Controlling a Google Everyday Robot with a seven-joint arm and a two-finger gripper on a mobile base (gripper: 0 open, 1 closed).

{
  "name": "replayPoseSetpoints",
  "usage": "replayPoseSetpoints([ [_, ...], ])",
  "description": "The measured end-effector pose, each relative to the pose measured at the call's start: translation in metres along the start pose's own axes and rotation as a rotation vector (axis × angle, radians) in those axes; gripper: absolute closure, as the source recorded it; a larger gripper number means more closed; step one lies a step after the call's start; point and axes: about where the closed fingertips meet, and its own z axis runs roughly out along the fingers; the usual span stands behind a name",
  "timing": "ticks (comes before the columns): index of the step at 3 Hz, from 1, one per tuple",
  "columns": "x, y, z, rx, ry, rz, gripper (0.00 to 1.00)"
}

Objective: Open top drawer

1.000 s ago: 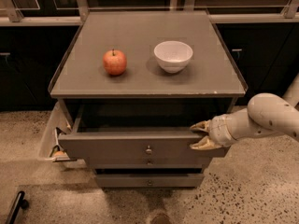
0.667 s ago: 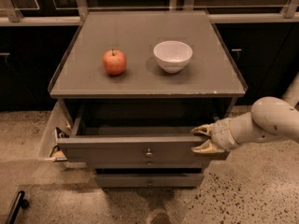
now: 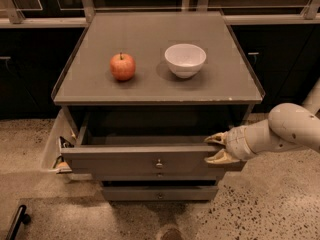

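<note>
The top drawer [image 3: 120, 162] of the grey cabinet stands pulled partly out, its dark grey inside showing behind the flat front. A small round metal knob [image 3: 159, 163] sits at the front's centre. My gripper [image 3: 218, 149] is at the right end of the drawer front. One finger [image 3: 216, 138] reaches over the top edge into the drawer. The other finger [image 3: 219, 158] lies against the outer face, so the front panel sits between them. My white arm [image 3: 290, 129] comes in from the right.
A red apple [image 3: 122, 66] and a white bowl [image 3: 185, 60] sit on the cabinet top [image 3: 150, 91]. A narrower lower drawer [image 3: 160, 193] is below, shut. A pale panel with small items [image 3: 59, 160] leans at the cabinet's left. A black bar [image 3: 15, 222] lies on the speckled floor.
The top drawer has slid a little further out toward the camera, and my gripper has moved with it at its right end. The apple and bowl have not moved.
</note>
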Motion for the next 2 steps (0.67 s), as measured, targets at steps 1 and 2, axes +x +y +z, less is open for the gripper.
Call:
replayPoseSetpoints([
  [1,0.000,0.000,0.000,0.000,0.000,0.000,0.35],
  [2,0.001,0.015,0.000,-0.015,-0.036,0.001,0.12],
])
